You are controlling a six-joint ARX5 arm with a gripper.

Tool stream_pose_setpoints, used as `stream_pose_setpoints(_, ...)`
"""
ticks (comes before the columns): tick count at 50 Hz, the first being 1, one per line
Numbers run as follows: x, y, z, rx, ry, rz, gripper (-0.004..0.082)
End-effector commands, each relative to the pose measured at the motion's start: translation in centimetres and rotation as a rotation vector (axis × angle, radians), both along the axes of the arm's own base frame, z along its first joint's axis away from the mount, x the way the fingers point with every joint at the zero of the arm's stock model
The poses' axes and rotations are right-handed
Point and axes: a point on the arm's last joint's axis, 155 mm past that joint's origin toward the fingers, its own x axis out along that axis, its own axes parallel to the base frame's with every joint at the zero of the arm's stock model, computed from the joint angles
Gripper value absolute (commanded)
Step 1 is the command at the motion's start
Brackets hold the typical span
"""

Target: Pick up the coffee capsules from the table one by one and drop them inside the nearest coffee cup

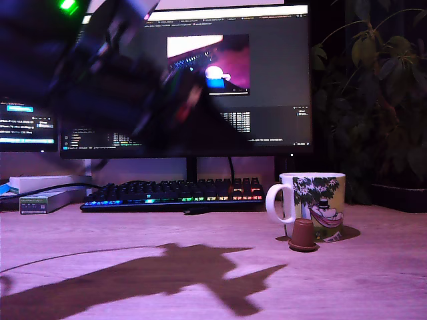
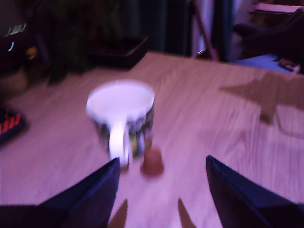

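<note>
Pincer (image 2: 161, 166) partly open, empty, above wooden table (image 1: 100, 227); capsule (image 1: 303, 235) beside mug (image 1: 313, 203); dim purple room.

monitor (image 1: 220, 80), keyboard (image 1: 177, 193), houseplant (image 1: 373, 87), boxes (image 1: 43, 193)

A blurred end effector (image 1: 175, 100) is seen raised above the tabletop (image 1: 133, 233); well below it, a brown capsule (image 1: 303, 235) is set against the cartoon-printed mug (image 1: 313, 207).

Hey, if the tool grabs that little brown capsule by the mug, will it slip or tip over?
The small brown tapered capsule stands on its wide rim, so it probably resists tipping. Its sloped sides may let it squirt out of a squeeze. It sits close beside the white printed ceramic mug, so the open tool could nudge that.
</note>
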Motion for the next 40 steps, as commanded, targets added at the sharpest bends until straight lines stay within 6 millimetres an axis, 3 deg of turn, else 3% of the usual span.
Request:
stream_pose_setpoints(1,-0.4,0.3,-0.9,0.010,0.014,0.005,0.0520)
stream_pose_setpoints(27,-0.7,-0.6,-5.8,0.059,0.095,0.010,0.0519)
stream_pose_setpoints(40,0.0,-0.8,-5.9,0.054,0.068,0.049,0.0519)
